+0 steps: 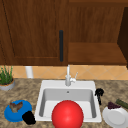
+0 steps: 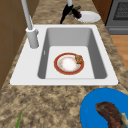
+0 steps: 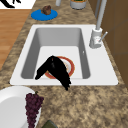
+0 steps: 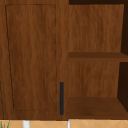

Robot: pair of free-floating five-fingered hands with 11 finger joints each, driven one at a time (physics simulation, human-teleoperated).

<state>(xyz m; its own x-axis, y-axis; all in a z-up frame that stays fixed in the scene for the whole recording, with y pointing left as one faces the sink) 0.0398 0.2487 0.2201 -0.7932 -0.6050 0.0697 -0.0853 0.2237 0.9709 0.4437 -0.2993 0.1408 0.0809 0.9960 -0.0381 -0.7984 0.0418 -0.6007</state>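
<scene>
At the far left of the counter, we saw a plant (image 1: 5, 78) in its pot. Just right of it lay the blue plate (image 1: 11, 115), carrying a brown piece of food (image 1: 16, 106). The left hand (image 1: 28, 117) hung at that plate's right rim, just beside it. It showed to us as a dark lump, and we could not tell how its fingers stood.

Next came the white sink (image 1: 42, 86), with the tap (image 1: 68, 78) at its back edge. From the front, a red ball showed at the sink's near side. From the left side, we saw a dish lying flat on the sink floor, red-rimmed and white inside, with a brown morsel (image 2: 79, 59) on its rim.

The right hand (image 1: 99, 94) hovered over the counter between the sink and the white plate (image 1: 115, 118), near both. Its fingers were relaxed and spread downward, gripping nothing. On the white plate's rim lay the grapes (image 1: 113, 105), and a green vegetable (image 1: 122, 103) lay just behind them.

Above the counter, we noted a cupboard door (image 4: 32, 57) with a dark handle (image 4: 61, 98) on the left and open shelves (image 4: 96, 55) on the right.
</scene>
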